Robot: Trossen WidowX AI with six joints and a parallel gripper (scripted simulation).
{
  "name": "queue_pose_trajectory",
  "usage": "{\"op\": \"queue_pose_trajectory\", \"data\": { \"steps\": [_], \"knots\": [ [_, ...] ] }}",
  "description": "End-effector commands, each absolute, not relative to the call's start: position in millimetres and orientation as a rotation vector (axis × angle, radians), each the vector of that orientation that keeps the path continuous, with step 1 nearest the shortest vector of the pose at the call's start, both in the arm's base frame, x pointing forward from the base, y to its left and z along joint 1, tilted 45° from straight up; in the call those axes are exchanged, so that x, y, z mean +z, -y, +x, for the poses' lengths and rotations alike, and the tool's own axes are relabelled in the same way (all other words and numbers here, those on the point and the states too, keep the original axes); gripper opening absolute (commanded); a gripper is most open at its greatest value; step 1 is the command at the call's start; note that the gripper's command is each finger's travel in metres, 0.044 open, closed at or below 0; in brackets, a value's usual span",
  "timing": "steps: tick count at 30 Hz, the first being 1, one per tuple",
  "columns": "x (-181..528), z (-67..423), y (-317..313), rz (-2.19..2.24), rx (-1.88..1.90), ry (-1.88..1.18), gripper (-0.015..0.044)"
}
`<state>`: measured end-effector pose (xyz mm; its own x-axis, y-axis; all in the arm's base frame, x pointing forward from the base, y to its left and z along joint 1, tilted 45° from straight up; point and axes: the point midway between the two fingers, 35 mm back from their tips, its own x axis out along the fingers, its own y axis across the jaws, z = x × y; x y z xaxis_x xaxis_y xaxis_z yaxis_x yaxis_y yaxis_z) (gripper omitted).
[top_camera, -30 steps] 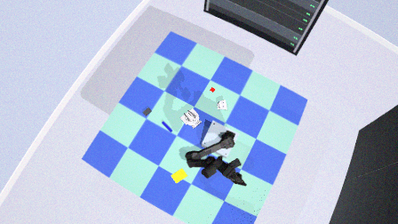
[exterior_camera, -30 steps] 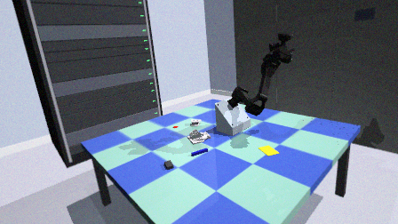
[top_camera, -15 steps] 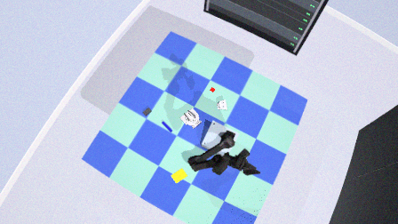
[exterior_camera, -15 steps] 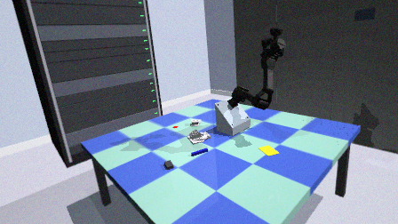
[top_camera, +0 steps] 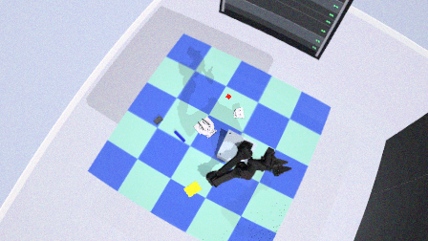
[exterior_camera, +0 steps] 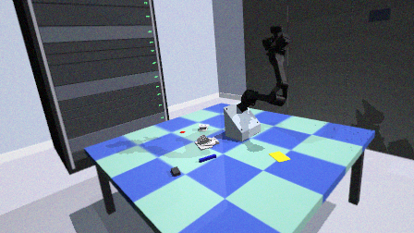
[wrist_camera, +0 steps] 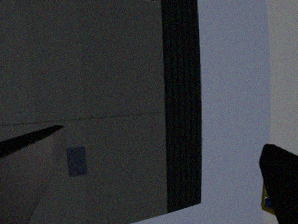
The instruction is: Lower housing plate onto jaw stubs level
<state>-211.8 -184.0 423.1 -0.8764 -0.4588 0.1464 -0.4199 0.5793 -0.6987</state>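
A white assembly (top_camera: 205,127) (exterior_camera: 206,143) lies near the middle of the table, with dark slots and a greyish part on top. Whether its housing plate sits level and closed on the jaw stubs is too small to tell. The jaws and pins cannot be made out singly. A smaller white piece with dark marks (top_camera: 239,113) (exterior_camera: 203,127) lies apart from it. My gripper (top_camera: 288,165) (wrist_camera: 164,145) is open and empty, raised high and well away from both, pointing toward the dark wall. Neither white item shows in the wrist view.
A grey sloped block (top_camera: 226,146) (exterior_camera: 242,124) stands at the arm's base, beside the assembly. A blue bar (top_camera: 180,136) (exterior_camera: 207,158), a dark block (top_camera: 158,120) (exterior_camera: 175,171), a yellow sheet (top_camera: 193,188) (exterior_camera: 279,156) and a small red piece (top_camera: 228,97) (exterior_camera: 182,132) lie on the checkered table.
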Motion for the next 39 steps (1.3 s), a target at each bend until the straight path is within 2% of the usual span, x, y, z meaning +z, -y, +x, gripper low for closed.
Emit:
{"op": "queue_pose_trajectory", "data": {
  "steps": [1,21,39],
  "knots": [
    [410.2,-213.0,207.0,-0.800,-1.134,-2.685,0.0440],
    [338.1,-195.2,296.5,-0.898,-0.855,-2.419,0.0440],
    [258.6,-153.5,355.7,-0.894,-0.616,-2.196,0.0440]
  ]
}}
